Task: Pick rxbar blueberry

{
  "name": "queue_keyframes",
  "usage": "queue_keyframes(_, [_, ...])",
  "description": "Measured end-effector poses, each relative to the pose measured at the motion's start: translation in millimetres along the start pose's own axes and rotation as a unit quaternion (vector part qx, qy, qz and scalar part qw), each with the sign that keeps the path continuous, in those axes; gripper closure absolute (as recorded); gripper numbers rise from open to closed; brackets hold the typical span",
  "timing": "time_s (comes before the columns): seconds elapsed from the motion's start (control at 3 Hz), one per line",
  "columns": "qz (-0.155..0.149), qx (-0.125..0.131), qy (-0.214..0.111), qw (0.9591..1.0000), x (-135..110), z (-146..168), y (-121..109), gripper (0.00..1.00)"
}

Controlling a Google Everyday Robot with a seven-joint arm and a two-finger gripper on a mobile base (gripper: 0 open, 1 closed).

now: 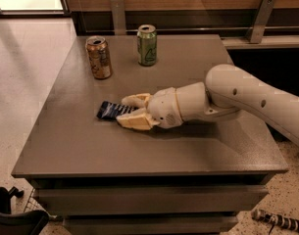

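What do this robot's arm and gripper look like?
The arm is a thick, smooth off-white tube in rounded segments, with small dark holes along its side. The gripper, low over the middle of the grey table, has a rounded white body and cream-yellow ends. No cables or lettering show.
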State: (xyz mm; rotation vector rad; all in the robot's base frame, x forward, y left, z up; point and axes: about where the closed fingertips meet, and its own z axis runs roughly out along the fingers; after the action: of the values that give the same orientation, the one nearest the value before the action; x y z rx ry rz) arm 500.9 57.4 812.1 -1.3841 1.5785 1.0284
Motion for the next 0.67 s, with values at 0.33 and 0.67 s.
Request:
queue_keyframes(0.33, [0.000, 0.000, 0.000, 1.0000, 0.0, 0.0, 0.0, 1.00])
queue_keyframes(0.67, [-0.026, 0.018, 0.013, 0.9994, -31.0, -21.6, 10.0, 1.00])
